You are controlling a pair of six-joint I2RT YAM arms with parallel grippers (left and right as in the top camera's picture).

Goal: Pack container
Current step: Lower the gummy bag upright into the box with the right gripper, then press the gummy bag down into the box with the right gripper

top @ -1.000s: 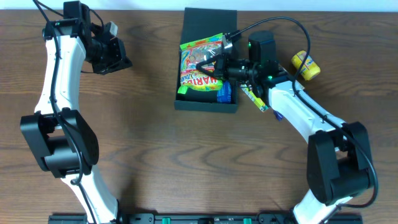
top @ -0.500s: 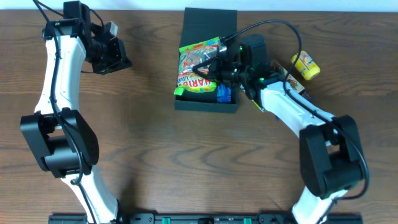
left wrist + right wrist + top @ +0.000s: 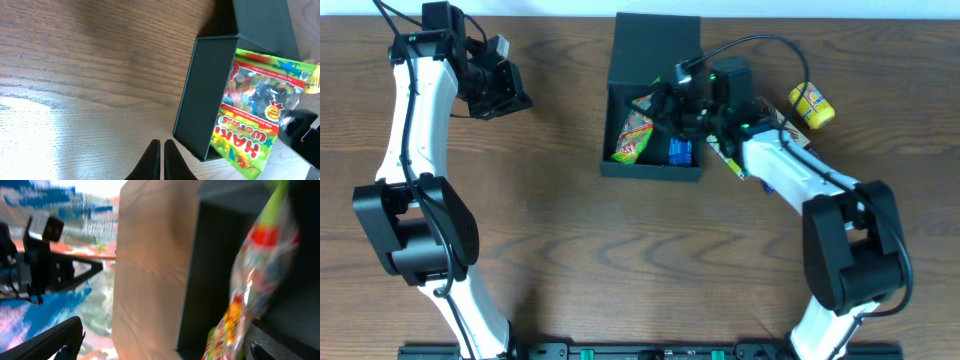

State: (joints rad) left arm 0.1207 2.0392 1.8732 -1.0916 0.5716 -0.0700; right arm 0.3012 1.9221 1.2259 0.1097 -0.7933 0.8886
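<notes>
At the far middle of the desk (image 3: 560, 240): the container (image 3: 650, 171), open, flap lid (image 3: 660, 40) lying flat toward the far edge. Inside, in the left half, a gummy worm packet (image 3: 632, 135) up on edge, tilted rather than flat, top poking above the wall in the left wrist view. In the near right corner, a small blue packet (image 3: 680, 152). Over the container's right half, the right fingers (image 3: 52, 340), spread wide, clamping nothing, gummy packet loose between them. Well apart at the far left, the left fingers (image 3: 152, 160), pressed together, empty, above bare wood. Right of the container, a yellow packet (image 3: 812, 105). Nearer, a thin packet (image 3: 732, 160) partly hidden under the right arm.
</notes>
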